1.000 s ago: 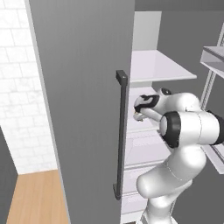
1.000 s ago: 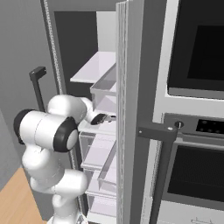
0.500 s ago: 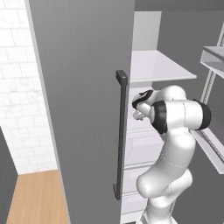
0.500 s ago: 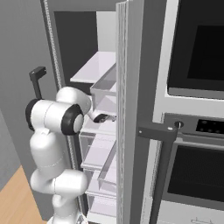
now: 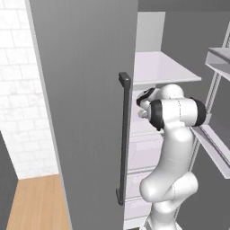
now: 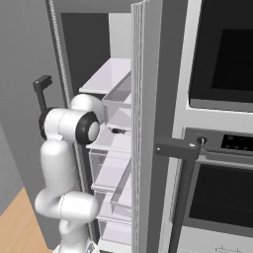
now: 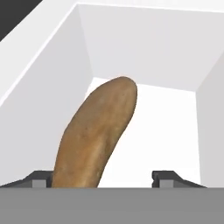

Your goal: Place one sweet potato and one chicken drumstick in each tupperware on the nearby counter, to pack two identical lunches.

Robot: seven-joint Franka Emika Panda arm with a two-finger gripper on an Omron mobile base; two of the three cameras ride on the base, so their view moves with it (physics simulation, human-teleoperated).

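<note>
Directly ahead of the hand (image 7: 103, 180), inside a white plastic fridge drawer (image 7: 48, 83), lies 1 tan-brown, tapered sweet potato (image 7: 97, 136). Its long axis runs away from the hand, leaning slightly toward the right of the hand view, with the near end sitting between the 2 dark fingertips (image 7: 168, 178) and the rounded far end pointing at the drawer's back wall. The tuber lies closer to the left fingertip, touching or nearly so, while a clear gap of white drawer floor separates it from the right one. The fingers are spread on either side of the tuber and not yet pinching it; whether the left pad bears on the skin I cannot tell.

From the left base view, the white arm reaches past the tall grey fridge door (image 5: 85, 90) into the shelves, wrist buried in the compartment.

My reading is that the grasp across the tuber's short axis is about to be made; the off-centre position could nudge it sideways as the fingers meet.
</note>
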